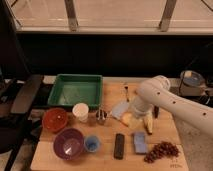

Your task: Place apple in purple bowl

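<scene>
The apple [127, 119], yellow-orange, is at the tip of my gripper [130, 117] near the middle of the wooden table, low over the board. The gripper hangs from my white arm [160, 92], which reaches in from the right, and is shut on the apple. The purple bowl [69, 143] stands at the front left of the table, well to the left of the gripper and nearer the front edge. It holds nothing that I can see.
Between gripper and purple bowl stand a small blue cup [92, 143], a metal cup [101, 117] and a white cup [80, 111]. An orange-red bowl [55, 119] and a green tray [76, 90] are at the left. A banana, a black bar [119, 146], a blue block [140, 142] and grapes [160, 150] lie right and front.
</scene>
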`<state>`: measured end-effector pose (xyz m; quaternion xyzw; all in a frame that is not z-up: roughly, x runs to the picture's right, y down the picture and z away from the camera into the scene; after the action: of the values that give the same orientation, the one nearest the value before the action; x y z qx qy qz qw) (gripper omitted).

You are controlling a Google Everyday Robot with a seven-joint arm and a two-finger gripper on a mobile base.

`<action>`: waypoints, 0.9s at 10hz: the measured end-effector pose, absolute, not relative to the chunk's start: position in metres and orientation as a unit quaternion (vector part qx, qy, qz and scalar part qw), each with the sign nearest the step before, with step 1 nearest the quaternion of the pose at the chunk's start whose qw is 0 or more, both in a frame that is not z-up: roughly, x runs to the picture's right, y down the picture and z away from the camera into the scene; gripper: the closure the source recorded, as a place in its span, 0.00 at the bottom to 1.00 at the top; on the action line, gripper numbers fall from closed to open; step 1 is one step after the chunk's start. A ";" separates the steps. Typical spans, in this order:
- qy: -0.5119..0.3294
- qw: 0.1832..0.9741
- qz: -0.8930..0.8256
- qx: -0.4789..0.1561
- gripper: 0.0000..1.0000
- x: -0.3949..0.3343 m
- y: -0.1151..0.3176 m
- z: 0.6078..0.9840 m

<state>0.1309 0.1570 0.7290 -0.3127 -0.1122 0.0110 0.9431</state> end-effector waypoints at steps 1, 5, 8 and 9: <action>-0.113 0.943 0.011 -0.313 1.00 0.131 0.157 0.729; -0.116 0.945 -0.002 -0.306 1.00 0.129 0.155 0.727; -0.151 0.942 -0.061 -0.292 1.00 0.086 0.149 0.720; -0.169 0.939 -0.081 -0.288 1.00 0.061 0.147 0.715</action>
<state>0.0611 0.1470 0.7154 -0.2878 -0.1695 -0.0808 0.9391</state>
